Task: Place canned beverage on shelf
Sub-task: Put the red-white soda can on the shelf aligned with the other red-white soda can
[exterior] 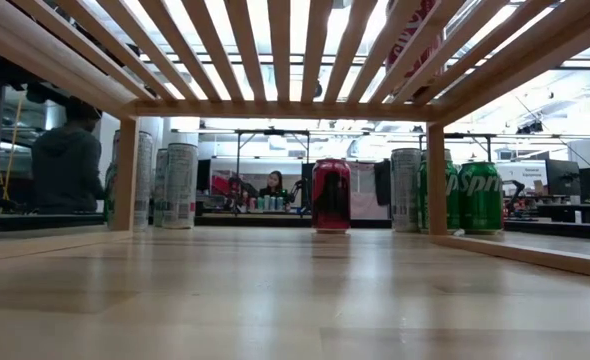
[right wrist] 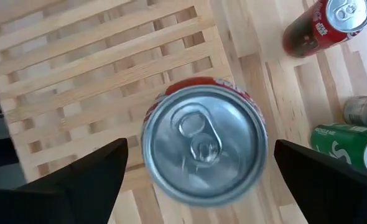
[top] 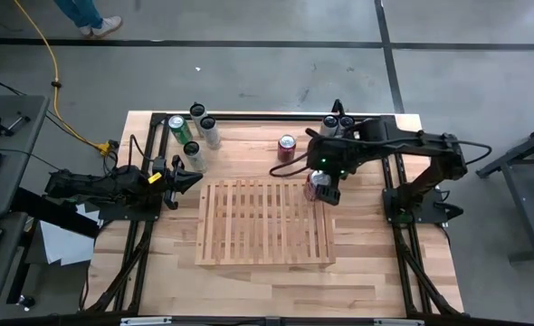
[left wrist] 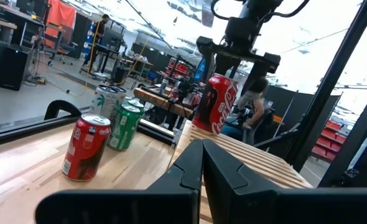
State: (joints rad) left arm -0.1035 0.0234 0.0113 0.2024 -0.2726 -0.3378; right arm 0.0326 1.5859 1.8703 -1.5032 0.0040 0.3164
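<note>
High view, right arm: the dark right arm reached in from the surface's right side, folded back toward the centre, with the right gripper (top: 320,187) over the far right corner of the flat light-wood slatted shelf (top: 263,223).
High view, can: a red cola can with a silver top (top: 318,184) sat under that gripper at the shelf's corner.
High view, left arm: the left arm lay low along the left side, the left gripper (top: 191,178) pointing at the shelf's left edge and stopping just short of it.
High view, surroundings: a second red can (top: 287,147) stood on the butcher-block wooden surface (top: 249,276) beyond the shelf; a cluster of green and silver cans (top: 193,129) stood far left, and grey-topped cans (top: 337,124) far right beside the right arm.
Low view: seen from beneath the slats, the second red can (exterior: 331,195) stood centred, with green cans (exterior: 471,198) and silver ones to either side; seated people showed in the room behind.
Left wrist view: the left gripper's fingers (left wrist: 190,168) were closed together, holding nothing; the can (left wrist: 216,104) under the right gripper stood upright on the shelf.
Right wrist view: the right gripper's fingers (right wrist: 96,171) stood wide apart on either side of the can (right wrist: 202,143), clear of its sides.
</note>
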